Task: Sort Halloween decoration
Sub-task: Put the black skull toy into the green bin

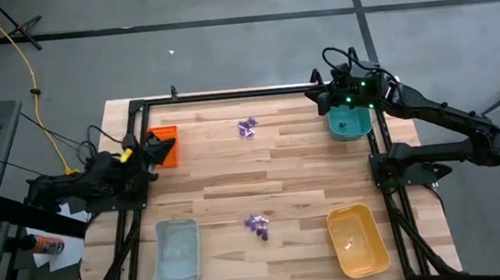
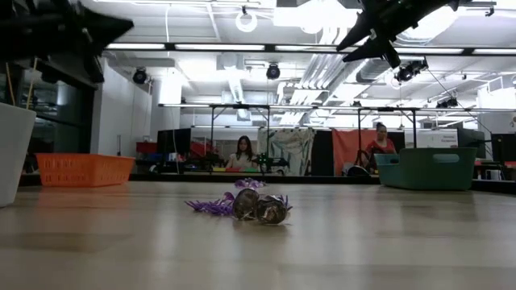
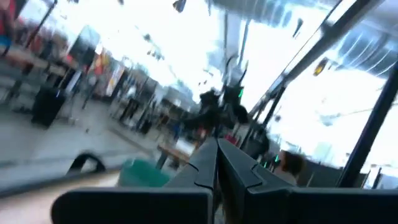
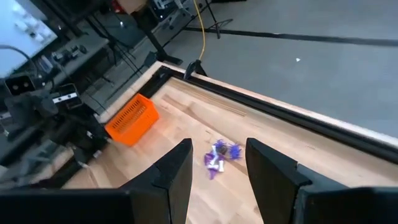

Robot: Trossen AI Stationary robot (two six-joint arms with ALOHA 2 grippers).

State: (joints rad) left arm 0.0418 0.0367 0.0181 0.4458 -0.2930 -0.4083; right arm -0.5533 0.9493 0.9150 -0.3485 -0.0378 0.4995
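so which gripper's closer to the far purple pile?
Right. The right gripper is by the green tray, open, facing the far purple pile. The left gripper, shut, sits over the orange tray, roughly as far.

Overhead and level tabletop views share the orange tray (image 1: 164, 146) (wrists look outward).

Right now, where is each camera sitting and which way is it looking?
High view: above the table, looking straight down; both arms show, left gripper by the orange tray, right gripper by the green tray.
Low view: at tabletop height, facing the room; arms overhead, purple decoration pile up close.
Left wrist view: looks across to the other arm past its own shut fingers.
Right wrist view: looks down between open fingers at another purple pile.
Shared: the high and right wrist views both show the orange tray.
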